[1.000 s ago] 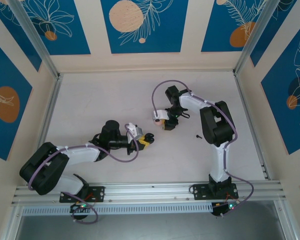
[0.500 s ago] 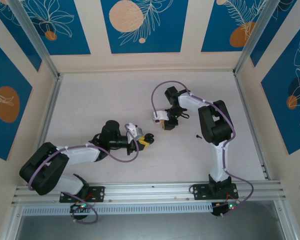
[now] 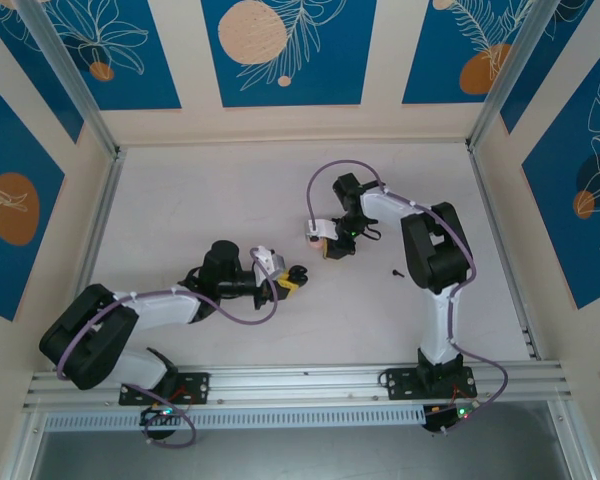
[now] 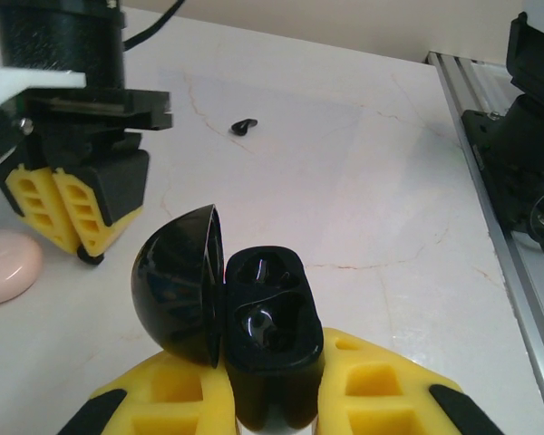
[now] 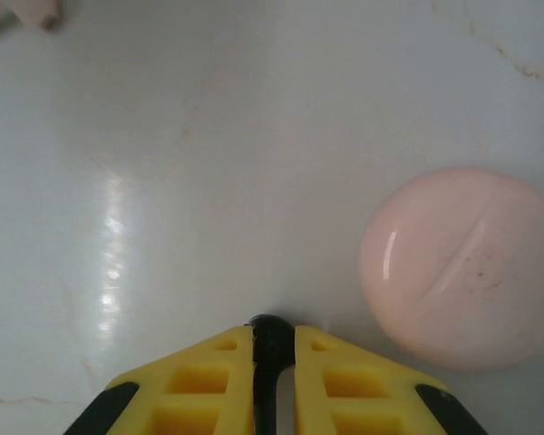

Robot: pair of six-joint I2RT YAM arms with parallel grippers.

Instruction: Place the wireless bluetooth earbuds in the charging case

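The table (image 3: 210, 200) is off-white with faint marble-like veins and shines softly under light from above. Cream walls (image 3: 385, 60) rise on its far, left and right sides, set with blue panels (image 3: 320, 70) bearing white leaf drawings and orange discs. Metal posts (image 3: 68, 75) rise from its far corners. A metal rail (image 3: 300, 378) runs along its near edge.

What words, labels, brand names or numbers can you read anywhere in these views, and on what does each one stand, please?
No text can be read in any view.
Open black case: glossy and plain, no lettering visible.
Pink case: only a seam line across the lid, no print.
Wall panels: blue with leaf and circle drawings, no words.
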